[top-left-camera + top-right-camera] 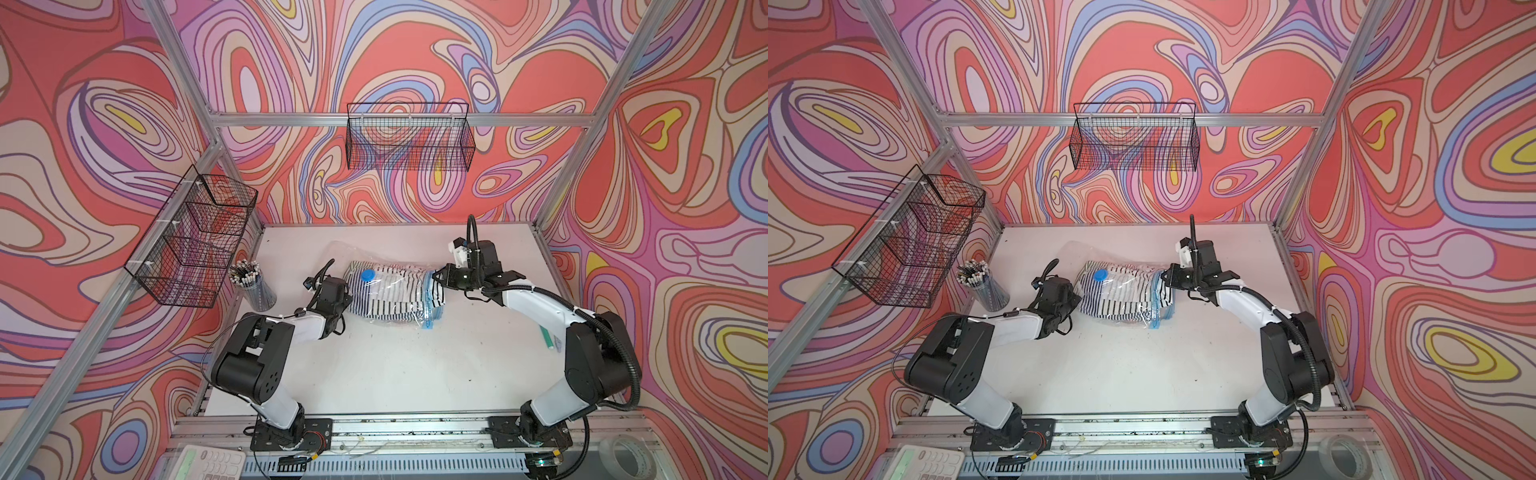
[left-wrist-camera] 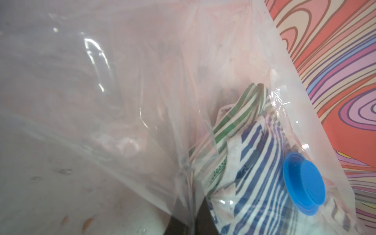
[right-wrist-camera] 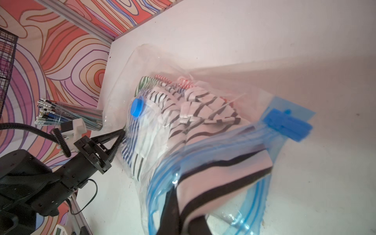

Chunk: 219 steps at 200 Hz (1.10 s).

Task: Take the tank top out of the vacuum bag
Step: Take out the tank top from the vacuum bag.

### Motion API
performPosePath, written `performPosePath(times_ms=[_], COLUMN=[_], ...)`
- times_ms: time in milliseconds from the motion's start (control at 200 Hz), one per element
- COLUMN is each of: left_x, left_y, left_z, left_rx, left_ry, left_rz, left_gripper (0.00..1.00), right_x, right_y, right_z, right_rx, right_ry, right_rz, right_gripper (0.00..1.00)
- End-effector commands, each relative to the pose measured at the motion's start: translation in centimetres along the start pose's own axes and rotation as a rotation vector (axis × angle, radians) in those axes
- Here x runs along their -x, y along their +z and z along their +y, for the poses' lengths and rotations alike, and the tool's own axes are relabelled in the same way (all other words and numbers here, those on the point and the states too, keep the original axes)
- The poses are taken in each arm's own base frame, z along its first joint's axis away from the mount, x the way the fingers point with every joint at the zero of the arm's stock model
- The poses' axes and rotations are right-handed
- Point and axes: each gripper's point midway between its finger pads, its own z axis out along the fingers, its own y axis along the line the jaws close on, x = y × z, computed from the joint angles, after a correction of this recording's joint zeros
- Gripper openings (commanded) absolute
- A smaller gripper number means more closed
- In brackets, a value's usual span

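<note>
At the left tool (image 3: 123,132), pinches the closed end of the vacuum bag (image 1: 345,249), tips pressed together. At the right tool (image 1: 436,275), pinches the striped tank top (image 3: 227,168) by the blue zip strip (image 3: 203,148). Shows one end poking out, the rest inside the bag on the bench (image 1: 395,374). Looks part done; needs more pulling.

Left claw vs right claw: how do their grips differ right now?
1. Left claw pinches only clear bag film; right claw pinches a black-striped top.
2. Left claw is at the closed end by the valve cap; right claw is at the zip strip end, where the top sticks out.
Shared: both shut, facing each other across the bag.
</note>
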Motion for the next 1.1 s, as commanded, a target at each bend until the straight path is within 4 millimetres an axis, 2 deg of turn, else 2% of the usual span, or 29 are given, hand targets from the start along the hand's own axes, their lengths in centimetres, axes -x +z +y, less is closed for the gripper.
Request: performPosePath(times_ms=[0,215,361,501,691,951,1092], left_x=[2.8,4.2,5.1,5.6,5.9,6.6,6.7], left_y=[-1.0,-1.7,-2.1,-2.3,-2.4,-2.7,-2.7], left_z=[3.5,4.6,5.1,4.9,4.7,3.8,3.3], left_rx=[0.147,0.220,0.240,0.239,0.241,0.224,0.214], left_ry=[0.003,0.039,0.052,0.069,0.086,0.128,0.150], left_rz=[-0.104,-0.147,-0.169,-0.179,-0.183,-0.191,-0.187], left_gripper=[0.00,0.00,0.00,0.00,0.00,0.00,0.00], right_x=[1.3,1.5,2.2,2.4,1.7,-0.3,-1.3], right_y=[-0.6,-0.6,-1.6,-2.8,-4.0,-5.5,-6.4], right_z=[-1.2,-3.7,-5.5,-8.2,-12.4,-17.8,-19.6], right_rx=[-0.034,-0.094,-0.138,-0.211,-0.352,-0.530,-0.575], right_ry=[-0.018,0.003,0.029,0.063,0.117,0.185,0.217], right_rz=[-0.041,-0.043,-0.068,-0.087,-0.091,-0.055,-0.043], right_gripper=[0.00,0.00,0.00,0.00,0.00,0.00,0.00])
